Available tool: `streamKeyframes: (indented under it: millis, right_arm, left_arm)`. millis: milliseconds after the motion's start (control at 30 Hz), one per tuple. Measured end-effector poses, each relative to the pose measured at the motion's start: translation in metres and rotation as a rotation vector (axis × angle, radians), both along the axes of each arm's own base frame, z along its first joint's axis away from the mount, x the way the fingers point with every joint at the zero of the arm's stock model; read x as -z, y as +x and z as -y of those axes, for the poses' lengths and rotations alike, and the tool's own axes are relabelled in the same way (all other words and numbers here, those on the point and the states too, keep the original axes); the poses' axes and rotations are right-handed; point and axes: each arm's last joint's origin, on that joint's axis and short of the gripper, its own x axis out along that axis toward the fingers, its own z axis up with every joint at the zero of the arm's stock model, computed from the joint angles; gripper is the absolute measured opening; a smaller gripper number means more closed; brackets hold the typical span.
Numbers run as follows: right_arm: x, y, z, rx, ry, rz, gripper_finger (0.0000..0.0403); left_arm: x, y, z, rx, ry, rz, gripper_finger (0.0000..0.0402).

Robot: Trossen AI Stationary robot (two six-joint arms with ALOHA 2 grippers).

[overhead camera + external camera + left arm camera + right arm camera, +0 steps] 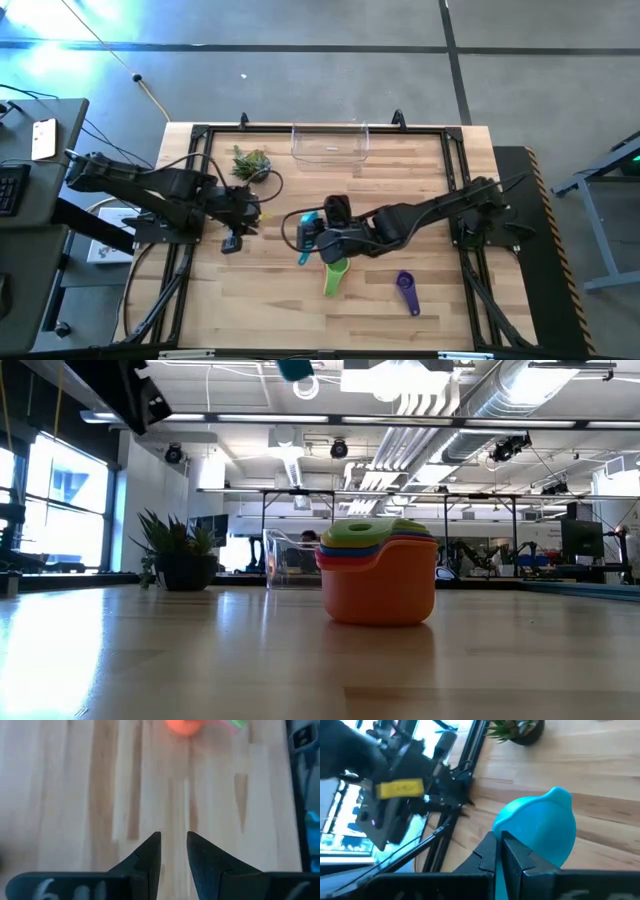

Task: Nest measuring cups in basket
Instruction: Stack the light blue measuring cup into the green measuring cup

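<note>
Where the right arm's jaws [501, 851] close, you see them clamped on the teal measuring cup [537, 827], held clear of the counter [270, 310] near its middle; in the high view the same cup [309, 224] shows at the arm's tip. Just beside that gripper, toward the front edge, the nested stack of cups [380, 572] rests on the counter: orange outermost, then red, yellow and blue rims, with the green cup on top. Its green handle [333, 276] projects toward the front edge in the high view. The purple measuring cup [405, 291] lies alone on the counter, to the right of the stack and apart from it.

At the counter's far edge, the clear basket [330, 143] stands with no cup inside it. The small spiky plant [251, 163] sits to its left, well apart.

On the left side, the left arm's jaws [174, 851] hover over bare wood, narrowly parted and holding nothing.
</note>
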Motion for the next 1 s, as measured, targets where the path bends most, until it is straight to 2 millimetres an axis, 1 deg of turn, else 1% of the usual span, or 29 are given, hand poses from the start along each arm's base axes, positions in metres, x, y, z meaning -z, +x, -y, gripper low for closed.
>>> streamKeyframes:
  millis: [67, 133, 200, 267, 367, 667, 867, 1000]
  right_arm:
    - [-0.005, 0.001, 0.001, -0.003, -0.014, -0.053, 0.0]
    - [-0.008, 0.006, 0.0, -0.006, 0.009, -0.077, 0.0]
    - [-0.005, 0.008, 0.0, -0.006, 0.028, -0.145, 0.0]
    - [-0.001, 0.013, 0.0, -0.009, 0.066, -0.177, 0.0]
    - [0.011, 0.018, -0.003, -0.004, 0.127, -0.252, 0.0]
    - [0.06, 0.031, -0.015, 0.018, 0.319, -0.456, 0.0]
    - [0.077, 0.033, -0.02, 0.018, 0.367, -0.545, 0.0]
    - [0.082, 0.029, -0.02, 0.046, 0.37, -0.598, 0.0]
  left_arm:
    - [-0.003, -0.002, -0.003, -0.018, 0.012, 0.014, 0.0085]
    - [-0.004, -0.007, -0.006, -0.034, 0.026, 0.007, 0.0085]
    - [-0.005, -0.007, -0.008, -0.041, 0.031, 0.013, 0.0085]
    - [-0.005, -0.009, -0.01, -0.05, 0.035, 0.008, 0.0085]
    - [-0.006, -0.009, -0.011, -0.061, 0.035, 0.014, 0.0085]
    - [-0.005, -0.01, -0.013, -0.066, 0.036, -0.001, 0.0085]
    - [-0.005, -0.01, -0.012, -0.066, 0.036, -0.001, 0.0085]
    - [-0.005, -0.01, -0.012, -0.066, 0.036, -0.001, 0.0085]
